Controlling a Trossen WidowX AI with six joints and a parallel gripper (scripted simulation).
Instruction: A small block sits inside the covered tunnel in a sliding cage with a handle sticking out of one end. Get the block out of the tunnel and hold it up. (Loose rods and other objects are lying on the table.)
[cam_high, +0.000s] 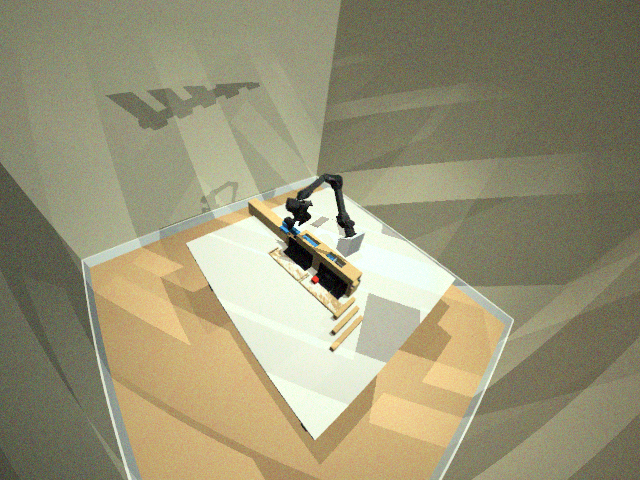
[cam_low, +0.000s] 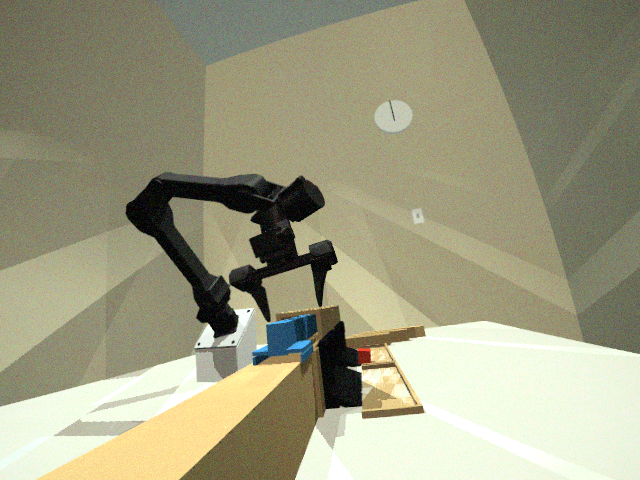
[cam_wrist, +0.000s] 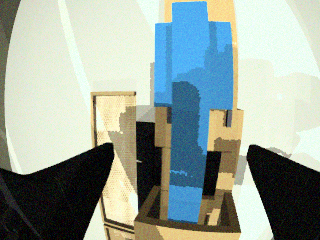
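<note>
Blue handle lies lengthwise w/ its long axis along the tunnel, sticking out one end onto the wooden beam; tool open above it, nothing gripped; red block outside tunnel, on framed tray

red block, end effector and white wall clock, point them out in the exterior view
red block (cam_low: 364, 355): exterior view, its visible face
end effector (cam_low: 294, 313): exterior view, midway between its fingertips
white wall clock (cam_low: 400, 114): exterior view, its face
</note>
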